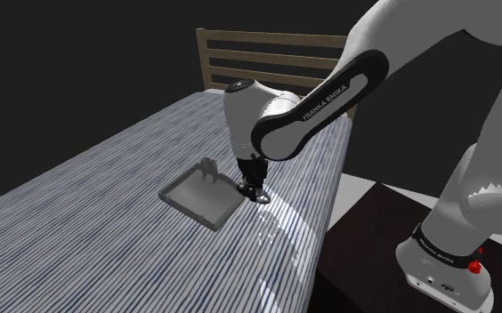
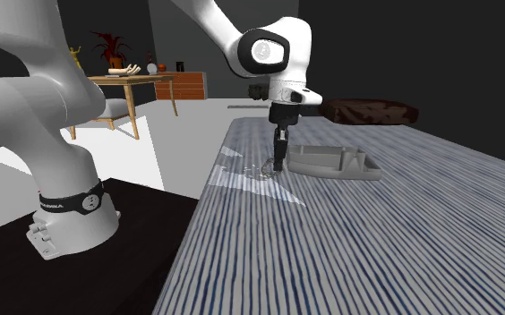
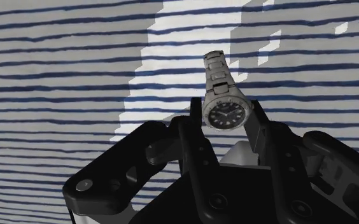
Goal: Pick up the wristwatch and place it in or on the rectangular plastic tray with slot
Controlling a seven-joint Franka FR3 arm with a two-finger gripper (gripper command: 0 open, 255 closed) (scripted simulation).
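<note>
The jaws are clamped on the watch [image 3: 225, 108]: in the wrist view the two black fingers [image 3: 256, 130] press against either side of its round silver case, whose dark dial faces the camera, and a length of the metal link strap runs away from the fingers over the bed [image 3: 57, 76]. The bed has a cover of thin blue and white stripes, and a bright patch of light lies on it just under the watch. In the shoulder view the arm [image 1: 329, 93] reaches down from the upper right and the jaws point straight down, low over the bed, just beside the corner of the tray [image 1: 187, 203] that lies toward that view's right. The tray is grey, rectangular and shallow, with a raised rim, lying flat on the cover, and a grey upright pronged piece stands inside it, at one end. In the second exterior view the jaws hang just beside the tray's [image 2: 331, 169] left end, and the watch [image 2: 267, 167] shows as a small pale shape at the fingertips, close to the cover; whether its strap touches the cover or hangs just clear of it is hard to tell from here. A slatted wooden headboard [image 1: 258, 58] stands at the far end of the bed in the shoulder view, and a dark brown pillow [image 2: 369, 110] lies behind the tray in the second exterior view. The arm's base sits on the dark stand [image 2: 116, 259] beside the bed. Farther back in that view stand a wooden table [image 2: 130, 80] with a red plant [image 2: 109, 43] on it and an orange dresser [image 2: 181, 86].
</note>
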